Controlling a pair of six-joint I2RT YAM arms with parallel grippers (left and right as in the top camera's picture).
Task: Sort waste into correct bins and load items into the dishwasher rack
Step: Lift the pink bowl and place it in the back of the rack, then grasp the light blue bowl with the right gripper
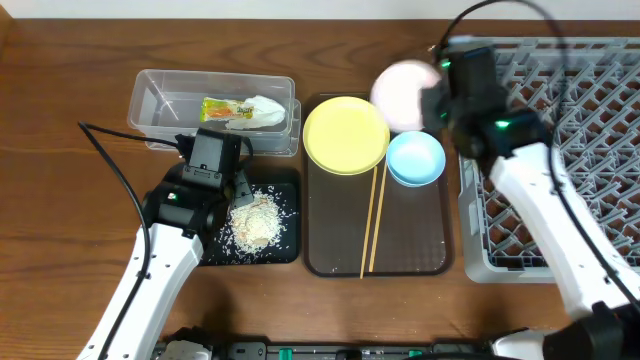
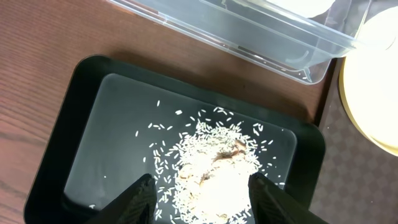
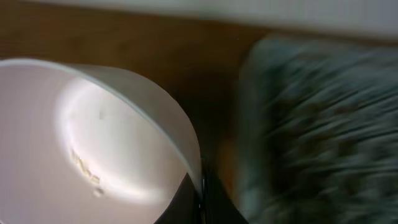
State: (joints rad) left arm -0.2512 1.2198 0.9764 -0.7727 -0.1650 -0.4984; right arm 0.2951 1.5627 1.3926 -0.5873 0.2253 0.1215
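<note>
Showing the right gripper [image 1: 436,92] clamped on the rim of the white bowl [image 1: 403,82], pinkish inside, held between the yellow plate [image 1: 345,135] and the dishwasher rack [image 1: 590,100]. The left gripper [image 2: 200,190], jaws spread and grasping nothing, hangs over the rice scraps [image 2: 211,168] heaped in the black tray [image 2: 99,112]. The snack wrapper [image 1: 240,110] lies in the clear tub [image 1: 165,100]; its print is too small to read. The blue bowl [image 1: 415,158] and chopsticks [image 1: 375,220] rest on the brown tray [image 1: 410,240].

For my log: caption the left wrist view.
Left pincer open over rice heap in black tray, clear tub behind.
</note>
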